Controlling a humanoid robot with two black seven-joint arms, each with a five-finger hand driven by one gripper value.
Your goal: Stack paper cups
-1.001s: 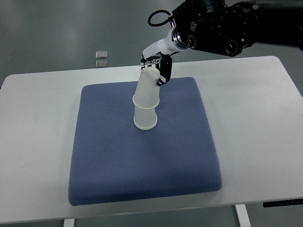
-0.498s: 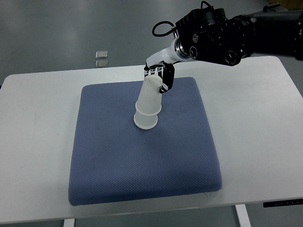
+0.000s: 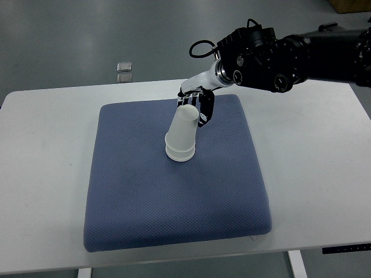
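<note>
Right hand [image 3: 194, 109] apparently grips the tapered white paper cup [image 3: 182, 132] nested over another on the dimpled blue cushion [image 3: 174, 202].

Lower cup [image 3: 179, 154]: I am seeing only its rim; the top cup [image 3: 184, 128] is hiding the rest.
Right arm [image 3: 324, 52]: the picture's edge is cutting it off.

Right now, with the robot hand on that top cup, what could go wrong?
1. The top paper cup sits tilted over the bottom paper cup, whose rim just shows beneath it. Pushed down at that angle it may jam or crumple.
2. The stack stands on a soft blue cushion, so it could tip when the right robot hand lets go.
3. The fingers sit at the cup's upper end, so pulling away sideways might drag the stack over.
</note>
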